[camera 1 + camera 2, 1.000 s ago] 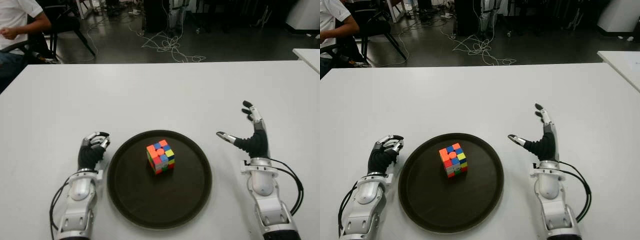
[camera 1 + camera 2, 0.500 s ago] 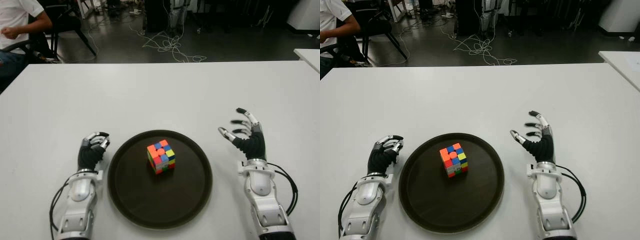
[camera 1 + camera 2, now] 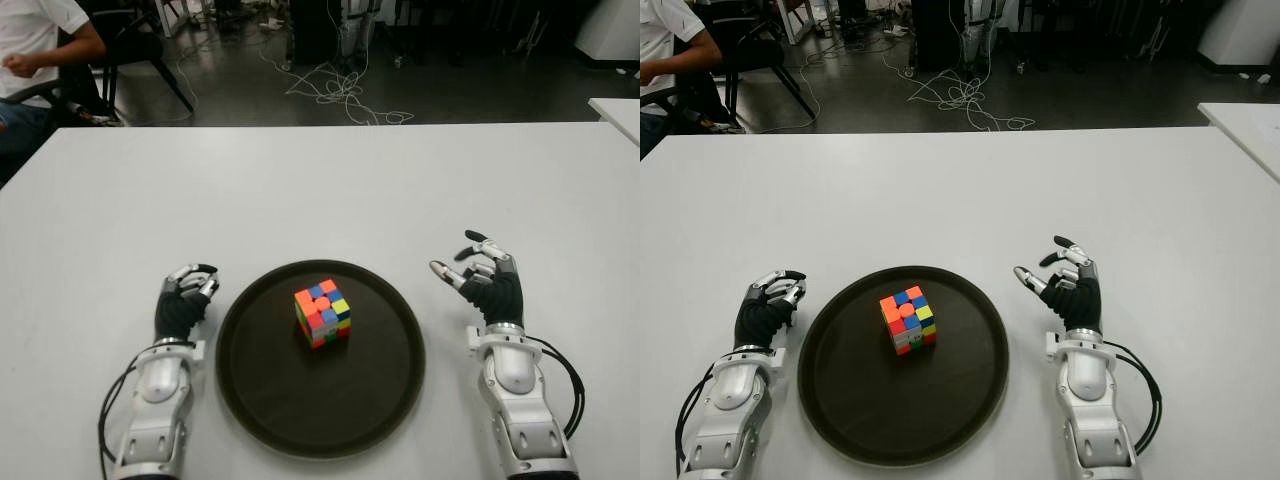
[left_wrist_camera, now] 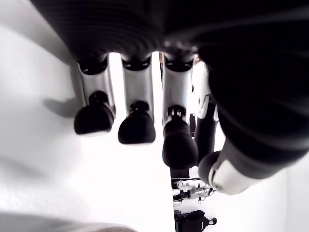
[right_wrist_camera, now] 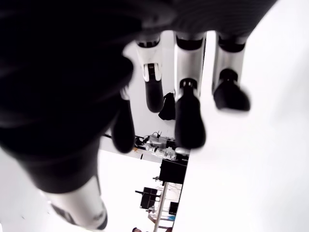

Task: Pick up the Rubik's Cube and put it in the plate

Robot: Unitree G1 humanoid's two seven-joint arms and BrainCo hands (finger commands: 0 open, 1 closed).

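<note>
- Rubik's Cube point(image 3: 322, 315) sitting near the middle of the dark round plate point(image 3: 258, 400), on the white worktop point(image 3: 300, 190); no readable writing on cube or plate.
- Left robot hand point(image 3: 184, 302) just left of the plate, curled, holding nothing.
- Right robot hand point(image 3: 482, 280) to the plate's right (well clear of the cube), half-bent, empty.

Rubik's Cube point(image 3: 321, 316) in plate point(image 3: 270, 400); left hand point(image 3: 183, 305) left of plate, right hand point(image 3: 484, 283) right.
</note>
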